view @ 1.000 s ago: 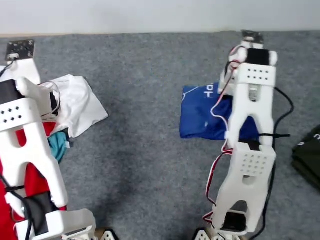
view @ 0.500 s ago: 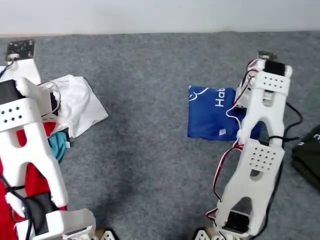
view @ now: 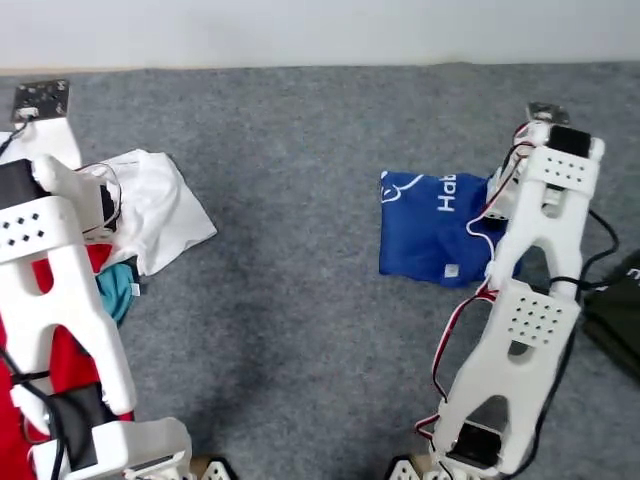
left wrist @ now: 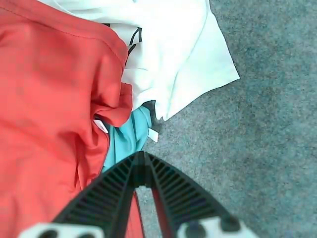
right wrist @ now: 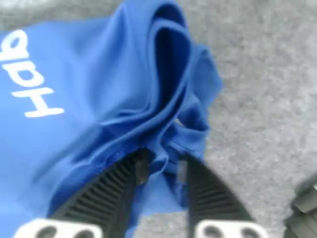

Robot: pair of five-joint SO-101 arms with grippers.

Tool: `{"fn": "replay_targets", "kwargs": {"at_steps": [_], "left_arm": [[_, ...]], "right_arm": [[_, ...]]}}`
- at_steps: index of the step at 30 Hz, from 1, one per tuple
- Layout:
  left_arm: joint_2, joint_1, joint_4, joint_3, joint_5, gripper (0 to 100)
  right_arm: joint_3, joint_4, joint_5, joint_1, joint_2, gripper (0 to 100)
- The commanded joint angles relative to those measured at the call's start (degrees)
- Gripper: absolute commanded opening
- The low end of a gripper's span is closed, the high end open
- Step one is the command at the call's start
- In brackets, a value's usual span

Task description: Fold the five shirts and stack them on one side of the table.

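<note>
You have five shirts on the grey table point(view: 290, 300), one of each colour. The blue shirt point(view: 430, 225) lies folded on the right half of the table, just beside your right arm, with white lettering facing up. Your right gripper point(right wrist: 158, 171) is down at the blue shirt's bunched edge, and its fingers are opening over a fold of the blue cloth. The black shirt point(view: 615, 310) sits at the table's right edge, apart from the blue one. On the left side, three shirts lie in a loose heap: the white shirt point(view: 160, 205) lies farthest in toward the middle of the table, the red shirt point(left wrist: 44, 89) spreads under your left arm, and the teal shirt point(view: 118, 290) peeks out between them. Your left gripper point(left wrist: 143, 161) hangs over the teal and red cloth with its fingers pressed together, gripping nothing.
</note>
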Motion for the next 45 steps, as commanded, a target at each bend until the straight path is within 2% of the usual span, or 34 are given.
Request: {"fn": "replay_targets", "kwargs": {"at_steps": [1,3,6,10,17,20,25,32,37,45], "left_arm": [[-2.8,0.4,1.2,-0.7,0.3,0],[-2.8,0.4,1.2,-0.7,0.3,0],[-2.8,0.4,1.2,-0.7,0.4,0],[-2.8,0.4,1.2,-0.7,0.4,0],[-2.8,0.4,1.2,-0.7,0.4,0],[-2.8,0.4,1.2,-0.7,0.4,0],[-2.8,0.4,1.2,-0.7,0.4,0],[-2.8,0.4,1.2,-0.7,0.4,0],[-2.8,0.4,1.2,-0.7,0.4,0],[-2.7,1.3,1.2,-0.7,0.3,0]], "right_arm": [[-4.2,1.8,-0.4,2.5,-4.0,36.4],[-6.2,4.2,0.1,2.5,-5.5,42.2],[-7.3,6.0,0.3,1.3,-8.4,42.3],[-5.8,6.0,0.2,-1.5,-13.6,31.8],[2.7,6.0,0.1,-12.2,-19.2,0.2],[6.9,5.8,-1.1,-15.9,-19.2,1.6],[11.2,5.1,-8.6,-18.4,-18.3,1.0],[11.6,3.7,-9.1,-16.2,-9.9,1.0],[11.4,3.7,-7.5,-10.4,-5.4,1.0],[11.4,4.8,-1.8,-0.4,-11.1,1.0]]}}
